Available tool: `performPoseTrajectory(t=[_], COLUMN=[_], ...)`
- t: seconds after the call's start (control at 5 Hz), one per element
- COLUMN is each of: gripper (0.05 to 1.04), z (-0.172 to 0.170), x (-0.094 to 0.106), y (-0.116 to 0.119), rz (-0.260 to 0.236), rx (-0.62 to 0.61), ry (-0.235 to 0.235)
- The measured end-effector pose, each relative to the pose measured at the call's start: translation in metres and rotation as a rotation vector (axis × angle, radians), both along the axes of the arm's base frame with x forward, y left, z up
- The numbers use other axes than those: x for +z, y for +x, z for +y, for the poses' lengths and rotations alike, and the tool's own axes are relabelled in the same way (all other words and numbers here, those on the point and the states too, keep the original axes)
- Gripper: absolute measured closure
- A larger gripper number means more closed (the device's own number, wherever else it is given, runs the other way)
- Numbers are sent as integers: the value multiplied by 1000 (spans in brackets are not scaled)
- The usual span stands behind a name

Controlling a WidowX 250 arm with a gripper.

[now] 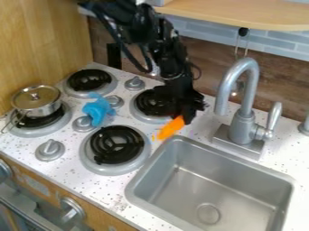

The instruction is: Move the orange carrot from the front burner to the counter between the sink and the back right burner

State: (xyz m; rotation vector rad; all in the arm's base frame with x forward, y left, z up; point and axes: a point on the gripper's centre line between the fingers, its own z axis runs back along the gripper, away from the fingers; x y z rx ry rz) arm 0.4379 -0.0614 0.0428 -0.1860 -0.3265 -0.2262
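The black gripper [186,115] hangs over the counter between the back right burner and the sink, pointing down. An orange object [170,128] is right at its lower left side, slanting down toward the sink's back left corner; whether it is held or only lies beside the gripper is unclear. A crumpled-looking blue object [98,108] lies among the stove knobs, between the burners. On the front left part of the stove, a small metal pot [37,108] with a lid sits on a burner.
The sink [208,180] takes up the front right, with a tall grey faucet [244,113] behind it. Black coil burners [118,144] and raised knobs [50,150] stand on the speckled counter [109,191]. A wooden shelf [241,13] overhangs the back.
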Motion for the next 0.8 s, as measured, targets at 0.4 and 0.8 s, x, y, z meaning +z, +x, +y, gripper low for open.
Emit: performPoseTrajectory(t=[0.4,0.8], gripper=[672,671], z=[8,17], x=[-20,-42], y=[36,60], rz=[6,23], rx=[-45,-60], ry=[-4,4])
